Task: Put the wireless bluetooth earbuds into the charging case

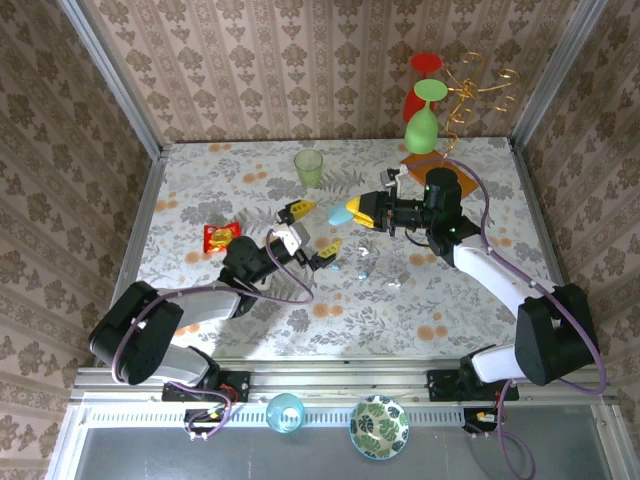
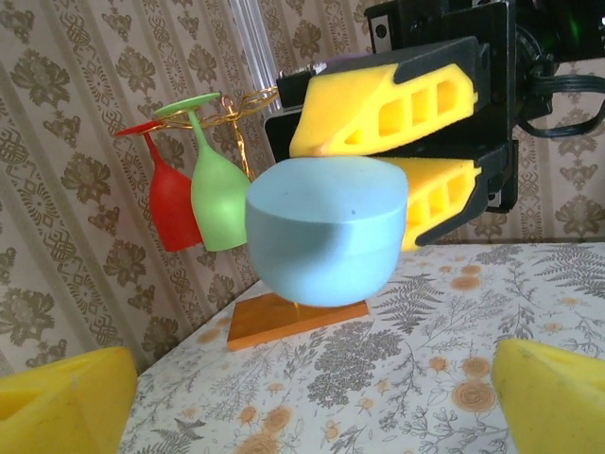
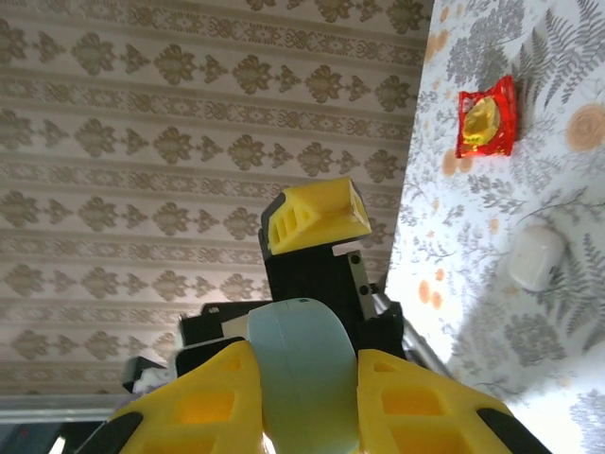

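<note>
My right gripper (image 1: pixel 362 212) is shut on the pale-blue charging case (image 1: pixel 340 214) and holds it above the table's middle. In the right wrist view the case (image 3: pixel 302 374) sits between the two yellow fingers (image 3: pixel 203 397). My left gripper (image 1: pixel 312 232) stands open right in front of the case, its fingers apart at either side. From the left wrist the case (image 2: pixel 326 232) hangs in the right gripper's fingers (image 2: pixel 388 99), while my own fingertips (image 2: pixel 57 402) are spread wide with nothing between them. Small pale earbuds (image 1: pixel 361 271) lie on the table below; one white earbud (image 3: pixel 537 257) shows on the cloth.
A green cup (image 1: pixel 309 167) stands at the back. A rack on an orange base (image 2: pixel 293 317) holds a red glass (image 2: pixel 170 199) and a green glass (image 2: pixel 217 189) at the back right. A red-and-yellow packet (image 1: pixel 222 236) lies left of the left gripper. Patterned walls enclose three sides.
</note>
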Controlling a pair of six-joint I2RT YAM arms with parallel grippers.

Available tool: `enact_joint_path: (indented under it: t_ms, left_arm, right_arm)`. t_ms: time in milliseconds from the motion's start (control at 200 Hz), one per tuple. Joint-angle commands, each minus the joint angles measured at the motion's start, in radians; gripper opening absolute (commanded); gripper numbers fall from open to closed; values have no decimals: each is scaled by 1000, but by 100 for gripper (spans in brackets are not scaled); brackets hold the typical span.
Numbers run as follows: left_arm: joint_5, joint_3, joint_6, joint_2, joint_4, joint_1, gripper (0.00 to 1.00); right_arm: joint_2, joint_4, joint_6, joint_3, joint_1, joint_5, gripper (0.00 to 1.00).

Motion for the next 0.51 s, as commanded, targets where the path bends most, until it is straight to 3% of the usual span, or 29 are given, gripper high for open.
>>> enact_joint_path:
  t_ms: [0,70,500]
  left_arm:
    - [30,53,20,26,43,-3,90]
    - [54,66,-9,37,42,-3,82]
    - [95,97,-73,56,20,-10,58]
  right_arm:
    - [27,112,129,-33,-4,-9,9]
    - [32,120,136,-39,-5,-13,9]
    - [29,122,117,-46,-2,-27,8]
